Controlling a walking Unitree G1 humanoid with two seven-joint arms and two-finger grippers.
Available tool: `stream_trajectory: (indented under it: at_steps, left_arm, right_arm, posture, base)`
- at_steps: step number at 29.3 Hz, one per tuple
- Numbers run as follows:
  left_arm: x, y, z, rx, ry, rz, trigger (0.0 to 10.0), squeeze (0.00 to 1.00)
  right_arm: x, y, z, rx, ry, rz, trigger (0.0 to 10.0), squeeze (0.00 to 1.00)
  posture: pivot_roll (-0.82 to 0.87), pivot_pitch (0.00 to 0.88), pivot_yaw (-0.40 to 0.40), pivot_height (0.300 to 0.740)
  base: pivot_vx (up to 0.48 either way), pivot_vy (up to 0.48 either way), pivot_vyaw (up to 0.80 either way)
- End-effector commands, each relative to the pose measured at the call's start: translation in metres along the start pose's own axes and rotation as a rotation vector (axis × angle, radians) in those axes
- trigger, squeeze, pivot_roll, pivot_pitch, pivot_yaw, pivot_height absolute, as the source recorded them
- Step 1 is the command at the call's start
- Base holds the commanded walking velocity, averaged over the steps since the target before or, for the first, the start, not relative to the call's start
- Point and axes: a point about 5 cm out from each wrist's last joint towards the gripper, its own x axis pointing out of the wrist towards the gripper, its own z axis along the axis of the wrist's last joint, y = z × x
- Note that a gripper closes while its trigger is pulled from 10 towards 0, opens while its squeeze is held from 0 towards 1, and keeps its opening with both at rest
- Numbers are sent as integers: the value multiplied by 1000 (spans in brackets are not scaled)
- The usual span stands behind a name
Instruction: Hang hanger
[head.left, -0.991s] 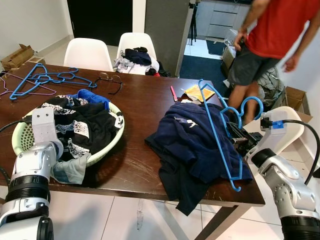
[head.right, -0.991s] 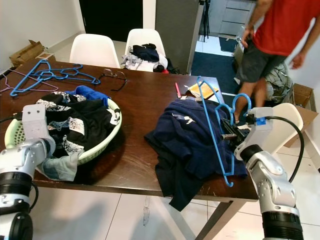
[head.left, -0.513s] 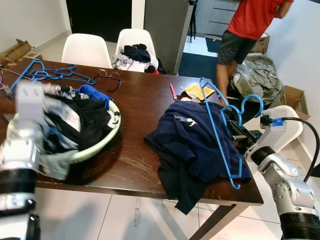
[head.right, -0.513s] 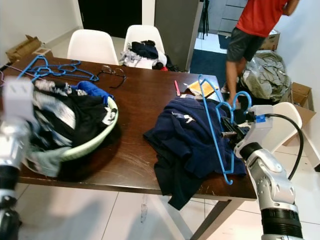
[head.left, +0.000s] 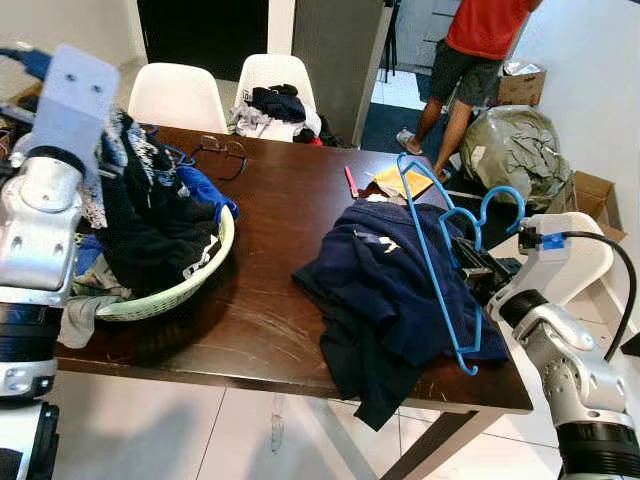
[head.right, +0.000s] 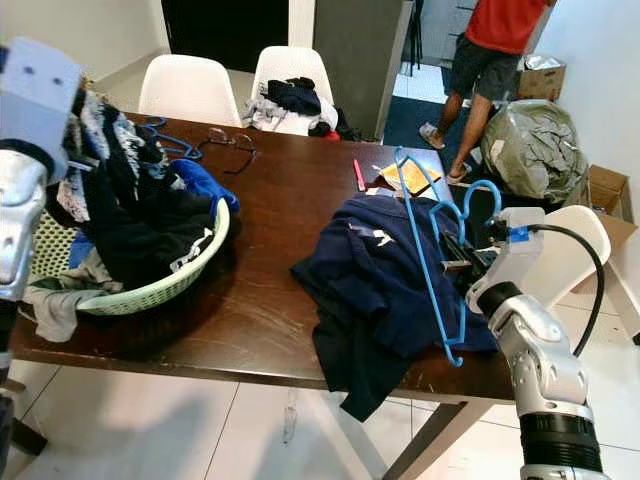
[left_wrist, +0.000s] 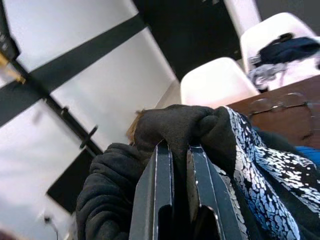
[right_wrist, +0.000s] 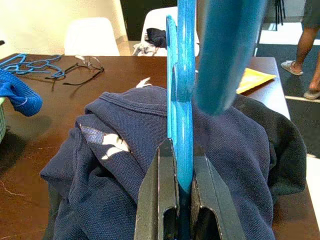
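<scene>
On the right side of the counter (head.left: 285, 215), the right tool (head.left: 472, 262) pinches a blue hanger (head.left: 440, 265) near its neck, the two black fingers (right_wrist: 162, 200) pressed flat against the plastic on either side, as the right wrist view shows closely. The hanger stands nearly upright, its hook curling up above the tool and its long arm reaching toward the far edge of the counter, while its lower corner sits just short of the near edge. It rests against a navy shirt (head.left: 385, 295) that lies crumpled on the counter, part of it drooping over the near edge; the hanger does not appear to be threaded into the shirt. On the robot's left, the left tool (left_wrist: 177, 180) is raised high with its fingers closed on a bunch of dark cloth (left_wrist: 170, 132), lifted from the basket (head.left: 175, 295) of laundry that sits on the counter's left part. More blue hangers (head.right: 160, 140) and a pair of glasses (head.left: 215, 152) lie at the far side, and a person (head.left: 470, 45) in a red top stands beyond the counter. As a judgement, the task is at an early stage: the hanger is gripped, which counts as done, but it is not yet hung on anything, and no rail or hook to hang it on can be made out here, so carrying and hooking remain.
</scene>
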Motion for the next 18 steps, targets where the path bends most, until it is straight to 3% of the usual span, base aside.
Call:
stream_trajectory:
  at_steps: [1,2,3,4,6,11,15,18]
  left_arm:
    - [-6,-20,-1,71,-20,-139,8078,0]
    - [-11,-37,-8,97,-3,-245,8078,0]
    - [-24,-64,-22,176,27,-437,10000,0]
    - [-34,-81,-33,228,50,-566,10000,0]
    - [-52,-101,-56,313,121,-724,10000,0]
    - [-58,-105,-65,369,151,-764,10000,0]
    - [-64,-115,-93,497,154,-769,10000,0]
    - [-65,-118,-91,480,132,-763,10000,0]
  right_arm:
    - [-2,-4,-4,1,13,-19,10000,0]
    - [-2,-4,-3,1,13,-21,10000,0]
    - [-2,-4,-3,1,14,-22,10000,0]
    - [-2,-4,-3,1,15,-23,10000,0]
    - [-2,-4,-4,-2,19,-23,10000,0]
    - [-2,-3,-4,-1,20,-22,10000,0]
    - [-1,-3,-5,-9,18,-23,10000,0]
    - [0,-2,-5,-12,20,-18,10000,0]
  posture:
    - [38,97,-98,740]
    - [38,97,-98,740]
    - [36,95,-97,740]
    - [36,95,-97,740]
    - [36,96,-97,740]
    - [36,96,-97,740]
    - [39,85,-97,740]
    - [38,82,-97,740]
  base:
    - [0,0,0]
    - [0,0,0]
    - [0,0,0]
    - [0,0,0]
    - [0,0,0]
    - [0,0,0]
    - [0,0,0]
    - [0,0,0]
